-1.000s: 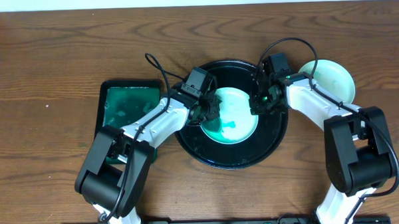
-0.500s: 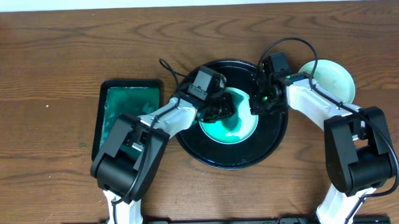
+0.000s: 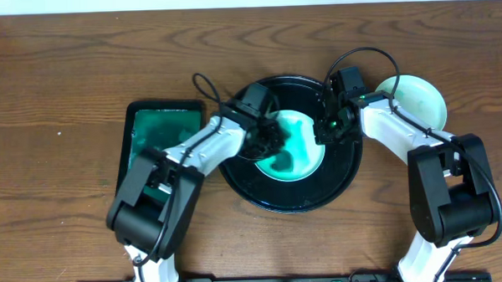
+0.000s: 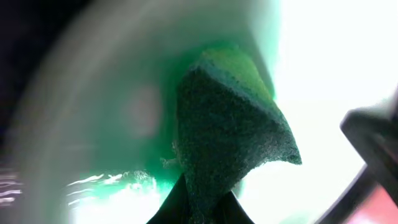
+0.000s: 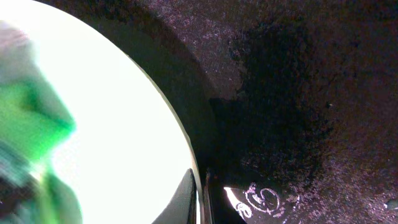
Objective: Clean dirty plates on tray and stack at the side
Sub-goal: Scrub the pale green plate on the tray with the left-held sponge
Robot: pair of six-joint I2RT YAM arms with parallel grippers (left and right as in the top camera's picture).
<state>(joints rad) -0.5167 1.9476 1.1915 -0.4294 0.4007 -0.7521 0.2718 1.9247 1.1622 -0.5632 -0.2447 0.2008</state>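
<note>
The smeared plate (image 3: 297, 152) lies inside the tray (image 3: 291, 202), at mid-counter (image 3: 64, 72) toward the far edge. The right pincer (image 3: 328, 132) pinches the plate's right rim. The left pincer (image 3: 270, 140) is positioned over the plate's left half and pinches a sponge (image 4: 224, 137) pressed against the plate surface. A second plate (image 3: 417, 97) rests just beside the tray, toward the right edge.

Left gripper (image 3: 266, 141) pulls back toward the left edge of the plate (image 3: 311, 137) after sweeping to its centre, the sponge (image 4: 227, 143) dragging the teal smear (image 3: 287, 161) wider across the white.
</note>
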